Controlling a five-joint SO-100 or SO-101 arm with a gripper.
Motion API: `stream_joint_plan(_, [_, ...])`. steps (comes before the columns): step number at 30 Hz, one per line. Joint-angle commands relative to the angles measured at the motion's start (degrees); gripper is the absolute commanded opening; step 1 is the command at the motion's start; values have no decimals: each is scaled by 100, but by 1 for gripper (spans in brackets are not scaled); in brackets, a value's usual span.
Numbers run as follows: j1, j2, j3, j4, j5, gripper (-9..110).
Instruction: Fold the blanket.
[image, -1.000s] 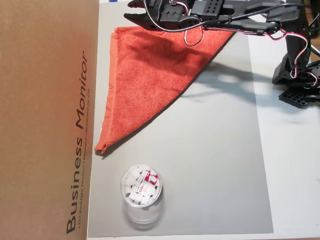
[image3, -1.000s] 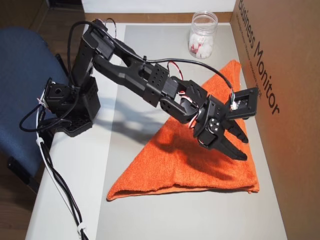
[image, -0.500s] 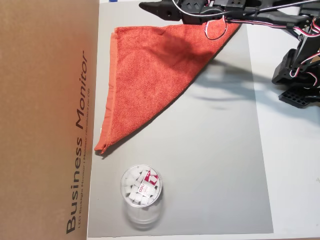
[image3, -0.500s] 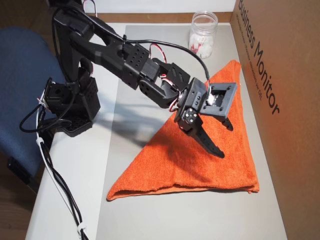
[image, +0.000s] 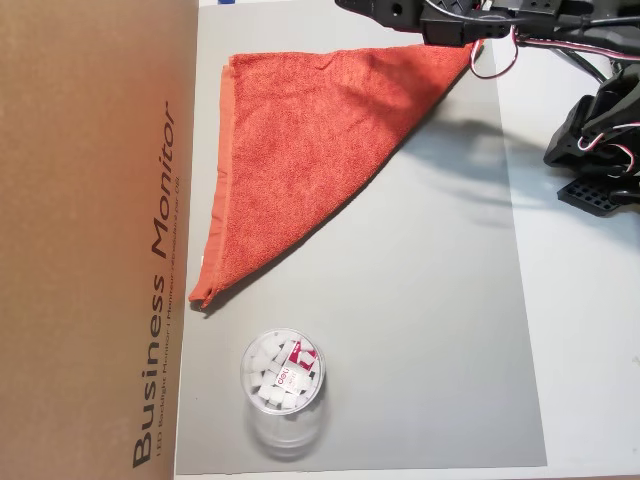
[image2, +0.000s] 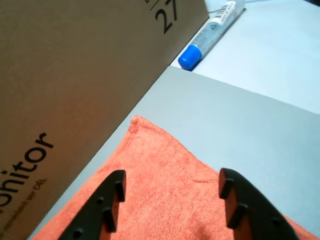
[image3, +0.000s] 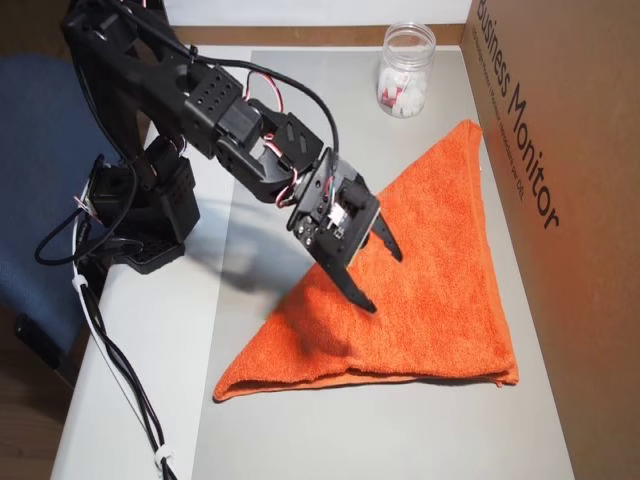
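Note:
The blanket (image3: 440, 250) is an orange-red terry towel lying folded into a triangle on the grey mat (image3: 300, 440). In an overhead view (image: 310, 150) its long folded edge runs diagonally, with one corner under the arm (image: 450, 22) at the top. My gripper (image3: 382, 280) is open and empty, its black fingers (image3: 360, 292) pointing mostly sideways above the blanket. It seems to hover well above the cloth. In the wrist view the open gripper (image2: 172, 175) frames the blanket (image2: 160, 160) and one of its corners.
A large cardboard monitor box (image: 95, 240) runs along one side of the mat, close to the blanket's edge. A clear plastic cup (image: 283, 385) with white pieces stands on the mat beyond the blanket's tip. A blue-capped marker (image2: 210, 32) lies by the box. The arm's base (image3: 150, 215) stands beside the mat.

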Motion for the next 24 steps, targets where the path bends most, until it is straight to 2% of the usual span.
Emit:
stream_joint_plan(1, [141, 589, 176, 18, 211, 19])
stream_joint_plan(17, [519, 1890, 1274, 62, 976, 19])
stream_joint_plan(24, [536, 2549, 1257, 1723, 1362, 19])
